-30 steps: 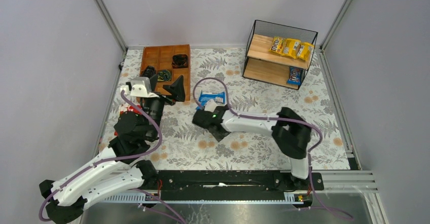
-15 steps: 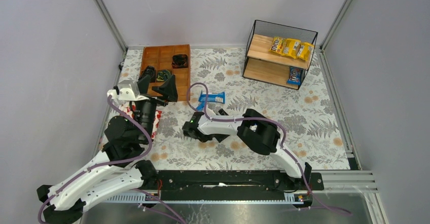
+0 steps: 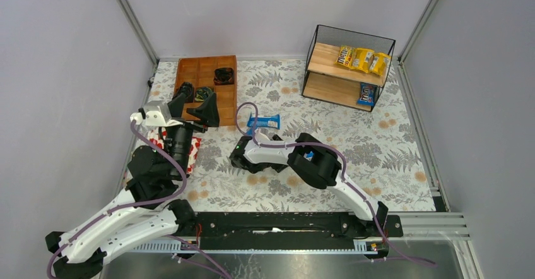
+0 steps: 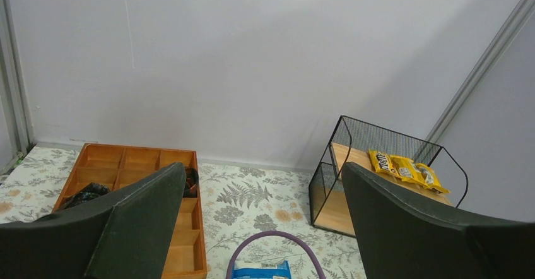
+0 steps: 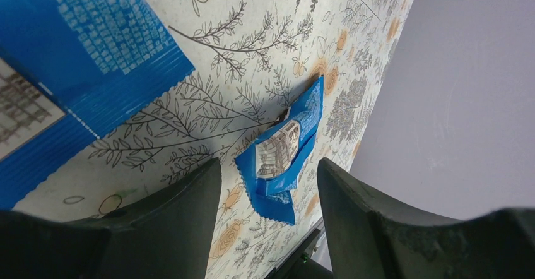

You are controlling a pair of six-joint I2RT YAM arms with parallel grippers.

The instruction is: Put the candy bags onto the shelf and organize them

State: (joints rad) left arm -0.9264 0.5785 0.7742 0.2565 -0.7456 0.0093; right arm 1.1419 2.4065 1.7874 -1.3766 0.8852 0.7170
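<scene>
Candy bags lie in several spots. Three yellow-orange glossy packets (image 3: pixel 362 59) sit in a row on the upper light wooden board of the black wire-mesh shelf (image 3: pixel 353 39). One blue packet (image 3: pixel 368 93) rests at the right end of its lower board. A flat blue bag with white print (image 3: pixel 263 122) lies on the leaf-patterned tablecloth (image 3: pixel 391 140), within a loop of purple cable (image 4: pixel 272 233).

In the right wrist view, one crinkled blue packet lies on the cloth. A near blue bag (image 5: pixel 76 58) with a serrated edge fills the corner; I cannot tell whether it is the same flat one. The right gripper (image 5: pixel 268 165) sits low over the cloth, its dark jaws spread with nothing clamped. The left gripper (image 4: pixel 262 168) hangs above the table, its matte black fingers (image 4: pixel 145 209) wide apart and empty, near the brown wooden compartment tray (image 3: pixel 189 71). A red-and-white cloth pouch (image 3: pixel 194 148) lies beside the left arm.
</scene>
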